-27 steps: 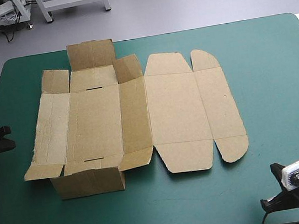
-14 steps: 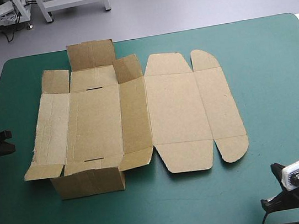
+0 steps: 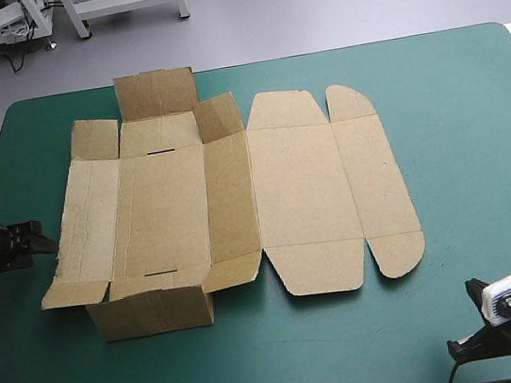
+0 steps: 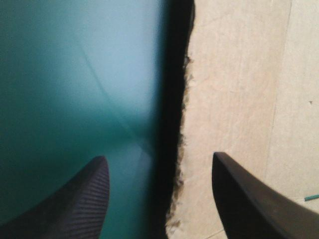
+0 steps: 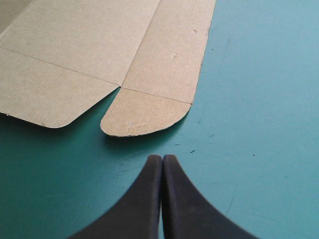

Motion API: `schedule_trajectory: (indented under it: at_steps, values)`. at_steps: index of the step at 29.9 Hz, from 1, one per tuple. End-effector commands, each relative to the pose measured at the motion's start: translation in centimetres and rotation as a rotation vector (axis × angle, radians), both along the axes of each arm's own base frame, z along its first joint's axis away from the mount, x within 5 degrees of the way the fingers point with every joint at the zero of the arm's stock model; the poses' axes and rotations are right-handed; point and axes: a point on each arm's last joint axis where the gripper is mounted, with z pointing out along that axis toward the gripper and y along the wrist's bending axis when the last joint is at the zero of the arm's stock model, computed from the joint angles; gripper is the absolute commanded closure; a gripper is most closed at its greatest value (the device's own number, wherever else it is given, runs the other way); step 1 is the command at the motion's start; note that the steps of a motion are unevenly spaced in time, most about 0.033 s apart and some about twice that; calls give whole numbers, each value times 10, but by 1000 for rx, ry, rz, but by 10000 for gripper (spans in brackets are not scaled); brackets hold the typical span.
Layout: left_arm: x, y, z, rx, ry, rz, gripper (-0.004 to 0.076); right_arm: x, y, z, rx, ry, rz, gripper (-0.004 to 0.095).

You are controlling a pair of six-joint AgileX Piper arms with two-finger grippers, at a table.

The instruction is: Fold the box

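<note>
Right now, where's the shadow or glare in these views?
Left wrist view: a dark shadow band along the ragged edge of the box, between the tips of the open left gripper; a sheen on the teal-green cover. Right wrist view: thin shadow under the rounded flap, ahead of the shut right gripper. High view: no glare.

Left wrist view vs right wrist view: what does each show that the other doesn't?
Left wrist only: the left gripper open, its fingers either side of the ragged left edge of the box. Right wrist only: the right gripper shut, a rounded flap of the board just ahead of it. Both: brown board lying on the teal-green cover.
</note>
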Motion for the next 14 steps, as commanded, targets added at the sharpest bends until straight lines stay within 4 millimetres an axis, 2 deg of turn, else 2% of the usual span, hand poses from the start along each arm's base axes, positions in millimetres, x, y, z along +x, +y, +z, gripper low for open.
schedule_trajectory:
  at_steps: [1,5,9,14]
  values:
    - [4,-22,19,-48,-3,-69,276,3,0,12,13,-74,-13,925]
    - [9,-32,16,-60,16,-83,276,3,0,12,16,-73,-15,925]
    - [11,-31,10,-77,40,-58,281,3,0,12,18,-73,-14,925]
    - [11,-30,10,-80,46,-50,342,3,0,12,20,-73,-14,925]
